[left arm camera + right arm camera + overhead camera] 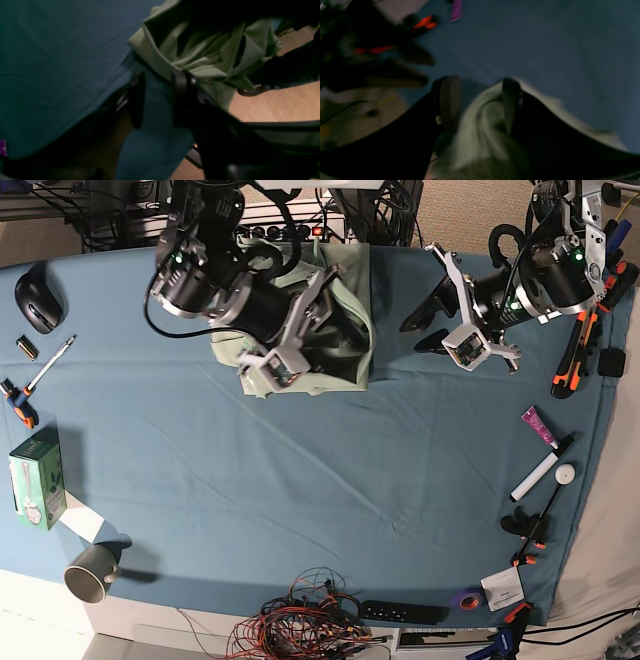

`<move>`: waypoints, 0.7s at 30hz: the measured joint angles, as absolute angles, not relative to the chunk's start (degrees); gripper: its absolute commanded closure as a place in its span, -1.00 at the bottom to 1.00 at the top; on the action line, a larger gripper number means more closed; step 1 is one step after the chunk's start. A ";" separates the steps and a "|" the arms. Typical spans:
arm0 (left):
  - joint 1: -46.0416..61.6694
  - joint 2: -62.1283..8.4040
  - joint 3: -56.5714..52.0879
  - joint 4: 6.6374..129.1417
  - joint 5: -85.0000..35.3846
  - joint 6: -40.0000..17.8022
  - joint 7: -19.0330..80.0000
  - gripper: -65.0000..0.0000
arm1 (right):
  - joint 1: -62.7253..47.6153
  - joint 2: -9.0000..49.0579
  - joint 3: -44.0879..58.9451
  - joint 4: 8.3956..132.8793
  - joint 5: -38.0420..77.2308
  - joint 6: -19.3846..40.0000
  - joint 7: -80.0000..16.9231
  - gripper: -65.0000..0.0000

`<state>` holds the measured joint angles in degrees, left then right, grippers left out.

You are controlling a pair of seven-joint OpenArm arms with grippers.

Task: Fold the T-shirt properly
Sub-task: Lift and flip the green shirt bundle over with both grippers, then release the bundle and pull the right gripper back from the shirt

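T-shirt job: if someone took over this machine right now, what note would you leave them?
Left gripper: jaws open, empty, beside the T-shirt.
Right gripper: jaws open over the T-shirt, no clear grip.
T-shirt: bunched up at the far edge of the cloth.
Done: no neat fold visible.
Left: spread it flat, then fold.

The T-shirt [345, 330] lies bunched at the far edge of the surface [300, 480], near its middle, with the right pincer [325, 305] over it and the left pincer [425, 320] to one side of it, toward the far right corner. A mouse [38, 295] sits at the far left corner, a box [35, 478] along the left edge, and a mug [92, 572] at the near left corner. A marker [540, 470] lies by the right edge.
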<state>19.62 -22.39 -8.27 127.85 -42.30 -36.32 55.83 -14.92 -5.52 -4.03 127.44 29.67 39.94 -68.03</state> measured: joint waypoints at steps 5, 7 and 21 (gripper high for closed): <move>19.62 -22.39 -8.27 127.85 -42.30 -36.32 55.86 0.43 | -14.96 -1.69 -2.33 128.35 12.25 38.98 -62.65 0.65; 19.62 -22.39 -8.27 127.85 -44.12 -36.32 55.86 0.43 | -14.96 -1.13 0.49 128.35 8.86 33.93 -60.69 1.00; 26.20 -19.90 -3.33 127.76 -40.73 -25.08 55.44 -0.15 | -10.76 5.50 22.87 116.64 7.40 29.08 -52.88 0.38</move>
<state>26.20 -19.90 -3.33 127.76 -40.73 -25.08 55.44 -10.76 5.50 22.87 116.64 7.40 29.08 -52.88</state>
